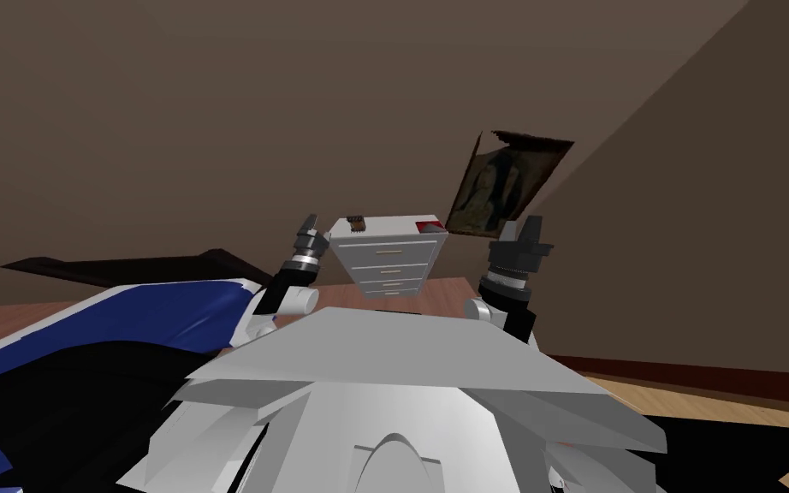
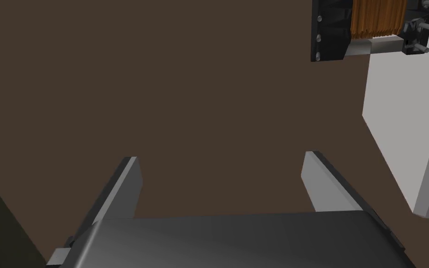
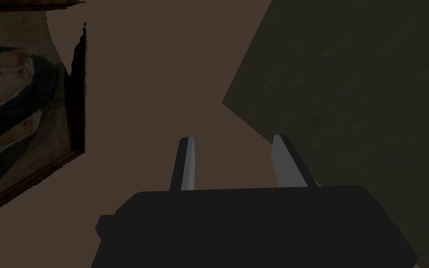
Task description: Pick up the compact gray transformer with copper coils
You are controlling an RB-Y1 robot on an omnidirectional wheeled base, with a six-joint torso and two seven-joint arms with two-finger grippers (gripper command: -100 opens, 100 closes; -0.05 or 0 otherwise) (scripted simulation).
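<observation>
- The transformer [image 2: 372,25] sits on top of a white chest of drawers [image 1: 388,257]; it is at the end of the top that is nearest the left gripper [image 2: 220,181].
- The left gripper is up beside that end of the chest; it is near the transformer but apart from it; the transformer is off to one side, past one of the fingers [image 2: 125,190] and further ahead.
- The left gripper is wide open; it holds nothing; a brown wall is in front of it.
- The transformer is small and boxy; it has a dark frame with little round dots down one edge; the middle is wrapped in orange-brown wire with fine lines; a light grey bar runs along one side of the wire; small grey pins stick out of the far end.
- A small red thing [image 1: 429,227] lies at the other end of the chest's top, well apart from the transformer.
- The right gripper [image 1: 525,231] is held up on the other side of the chest; its fingers have a gap between them, smaller than the left one's; it holds nothing.
- A bed [image 1: 127,317] with a blue cover is on my left.
</observation>
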